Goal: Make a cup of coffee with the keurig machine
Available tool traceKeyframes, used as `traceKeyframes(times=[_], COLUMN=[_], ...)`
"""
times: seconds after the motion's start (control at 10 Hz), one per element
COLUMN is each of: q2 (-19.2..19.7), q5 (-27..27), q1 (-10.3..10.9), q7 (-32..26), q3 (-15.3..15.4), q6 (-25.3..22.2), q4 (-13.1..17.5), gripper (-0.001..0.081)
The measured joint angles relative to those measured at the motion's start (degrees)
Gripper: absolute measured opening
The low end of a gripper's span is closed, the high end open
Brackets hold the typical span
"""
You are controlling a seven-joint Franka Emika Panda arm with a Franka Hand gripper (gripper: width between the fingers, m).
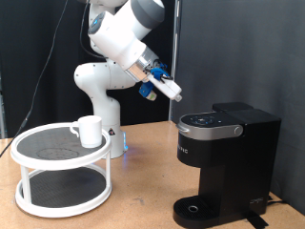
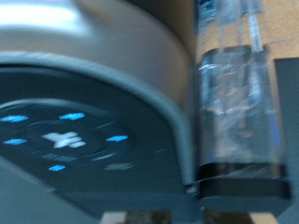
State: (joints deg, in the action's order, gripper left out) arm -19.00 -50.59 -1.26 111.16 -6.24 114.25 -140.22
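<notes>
The keurig machine [image 1: 227, 160] is a black box with a closed rounded lid and stands at the exterior view's right. Its black button panel [image 1: 210, 123] faces up. The cup [image 1: 91, 130], a small white mug, stands on the top tier of a white round stand [image 1: 63, 172] at the exterior view's left. My gripper [image 1: 172, 90] hangs tilted in the air just above and to the left of the machine's lid, with nothing seen in it. The wrist view is blurred and shows the lid's panel with blue lit buttons [image 2: 65, 140] and the clear water tank [image 2: 238, 112]; my fingertips show at its bottom edge.
The robot's white base [image 1: 100, 95] stands behind the stand. A wooden table [image 1: 143, 205] carries everything. The machine's round drip tray [image 1: 198, 209] is bare. A black curtain hangs behind.
</notes>
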Motion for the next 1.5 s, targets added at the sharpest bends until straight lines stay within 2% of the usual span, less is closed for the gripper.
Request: traceKeyframes(times=[0.2, 0.4, 0.7, 0.9, 1.1, 1.3, 1.4, 1.5], q2=[-4.1, -3.9, -6.1, -9.7, -13.4, -16.6, -18.3, -18.3], q5=[2.5, 0.6, -1.7, -0.7, 3.1, 6.6, 7.1, 7.1], q1=[-0.1, -0.1, -0.8, -2.5, -4.6, -5.9, -6.3, -6.3], q7=[-0.1, 1.1, 10.0, 13.9, 15.0, 14.9, 14.9, 14.9], q3=[0.0, 0.0, -0.1, -0.1, -1.0, -2.9, -3.4, -3.4], q6=[-0.9, -0.5, 0.5, 1.1, -2.0, -7.8, -8.7, -8.6], q4=[-3.4, -3.8, -7.0, -9.8, -11.5, -12.1, -12.9, -12.9], gripper=[0.0, 0.0, 0.0, 0.0, 0.0, 0.0, 0.0, 0.0])
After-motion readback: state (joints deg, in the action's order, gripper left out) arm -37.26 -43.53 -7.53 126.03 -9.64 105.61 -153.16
